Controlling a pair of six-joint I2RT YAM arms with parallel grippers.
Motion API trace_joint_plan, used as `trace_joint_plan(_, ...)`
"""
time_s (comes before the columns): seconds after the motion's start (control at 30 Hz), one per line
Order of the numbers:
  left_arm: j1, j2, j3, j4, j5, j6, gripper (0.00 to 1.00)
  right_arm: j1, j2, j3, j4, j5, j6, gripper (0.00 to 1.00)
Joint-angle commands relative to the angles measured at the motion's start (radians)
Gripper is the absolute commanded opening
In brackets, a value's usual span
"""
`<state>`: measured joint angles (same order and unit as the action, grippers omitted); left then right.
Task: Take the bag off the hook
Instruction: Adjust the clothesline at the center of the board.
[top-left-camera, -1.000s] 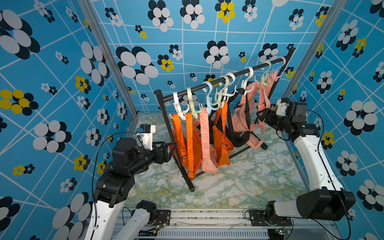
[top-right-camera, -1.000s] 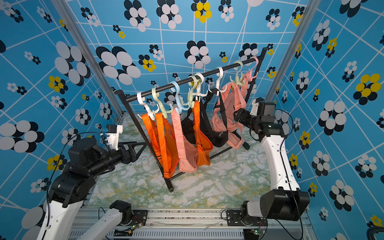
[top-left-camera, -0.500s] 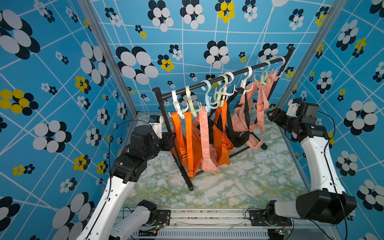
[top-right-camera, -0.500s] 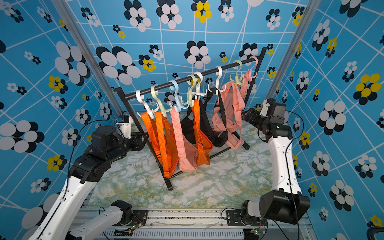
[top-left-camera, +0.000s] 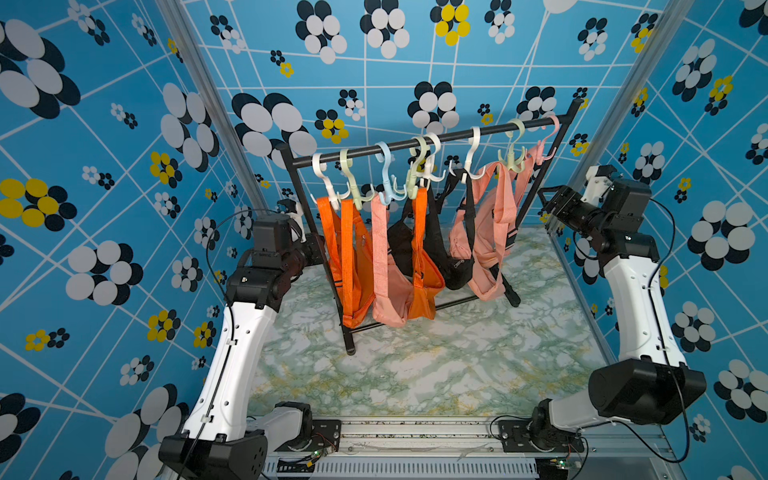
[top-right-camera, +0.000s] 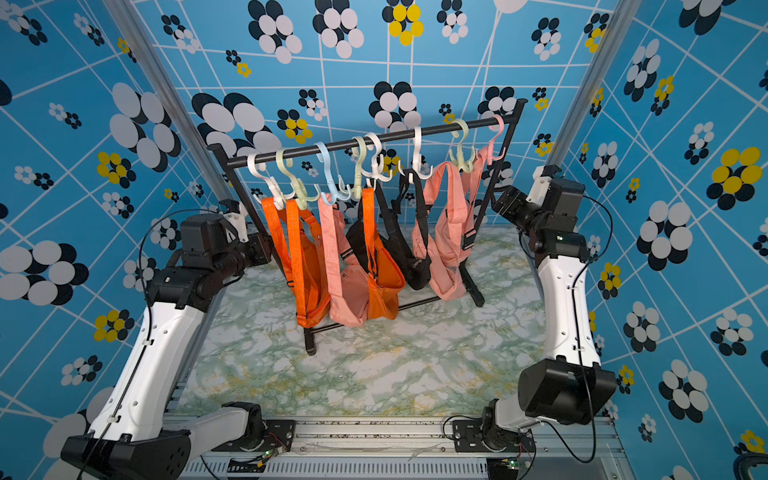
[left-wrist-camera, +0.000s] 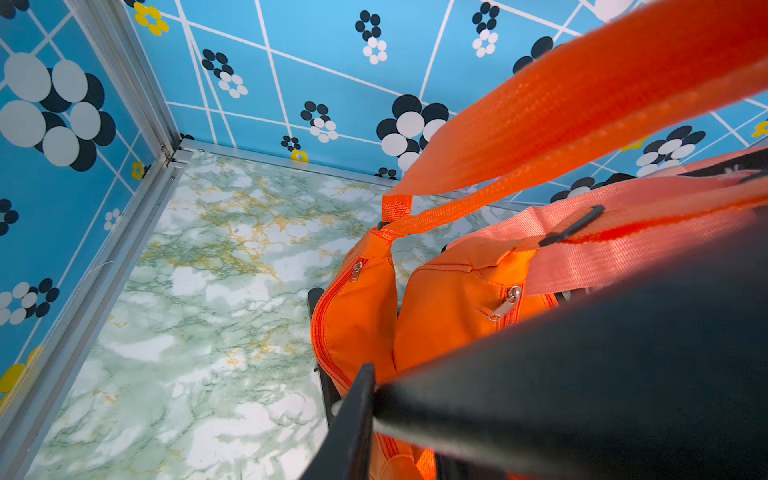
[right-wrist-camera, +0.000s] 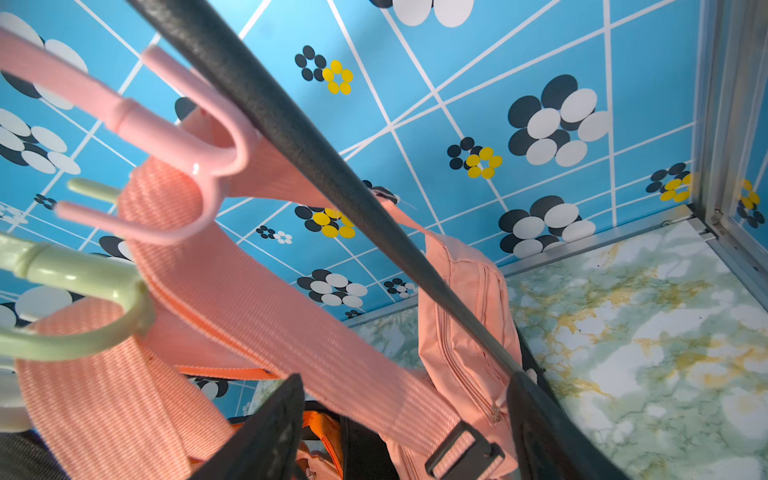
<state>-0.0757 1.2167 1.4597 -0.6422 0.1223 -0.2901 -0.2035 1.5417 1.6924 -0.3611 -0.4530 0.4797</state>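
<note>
A black rack (top-left-camera: 436, 139) carries several plastic hooks with orange, pink and black bags. The pink bag (right-wrist-camera: 461, 316) hangs at the rack's right end (top-left-camera: 486, 249), its strap (right-wrist-camera: 249, 299) looped over a pink hook (right-wrist-camera: 187, 166) and a green hook (right-wrist-camera: 83, 291). My right gripper (right-wrist-camera: 403, 428) is open, the pink strap hangs beyond its fingers, and the rack's right post runs along one finger. My left gripper (top-left-camera: 318, 249) sits at the rack's left post (left-wrist-camera: 582, 353). That post presses against the one visible finger (left-wrist-camera: 353, 415), and the other finger is hidden. An orange bag (left-wrist-camera: 361, 324) hangs just beyond.
The rack stands on a marbled floor (top-left-camera: 415, 365) inside blue flowered walls (top-left-camera: 104, 166). Its feet (top-left-camera: 350, 349) reach forward. Orange, pink and black bags (top-left-camera: 436, 249) crowd the middle of the rail. Aluminium frame posts (top-left-camera: 602, 124) stand in the back corners.
My left arm has swung in to the rack's left post and its jaws have closed on it. My right gripper has shifted back and up towards the rack's right end, its jaws slightly narrower.
</note>
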Motion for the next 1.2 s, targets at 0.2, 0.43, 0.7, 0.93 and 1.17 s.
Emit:
trace_joint_plan(0.2,0.066,0.100,0.093,0.086,0.049,0.033,0.24,0.070,0.203,0.216,-0.109,0.054,-0.135,0.71)
trace_joint_plan(0.43,0.083,0.214,0.172,0.094,0.115,0.018,0.23,0.100,0.281,0.237,-0.056,0.082,-0.146,0.60)
trace_joint_plan(0.7,0.083,0.379,0.297,0.139,0.175,0.002,0.23,0.102,0.254,0.156,0.047,0.155,-0.135,0.46)
trace_joint_plan(0.93,0.077,0.556,0.489,0.156,0.257,-0.053,0.21,0.099,0.241,0.188,0.002,0.252,-0.166,0.38)
trace_joint_plan(1.17,0.050,0.693,0.651,0.161,0.280,-0.073,0.21,0.083,0.237,0.217,0.006,0.309,-0.139,0.37)
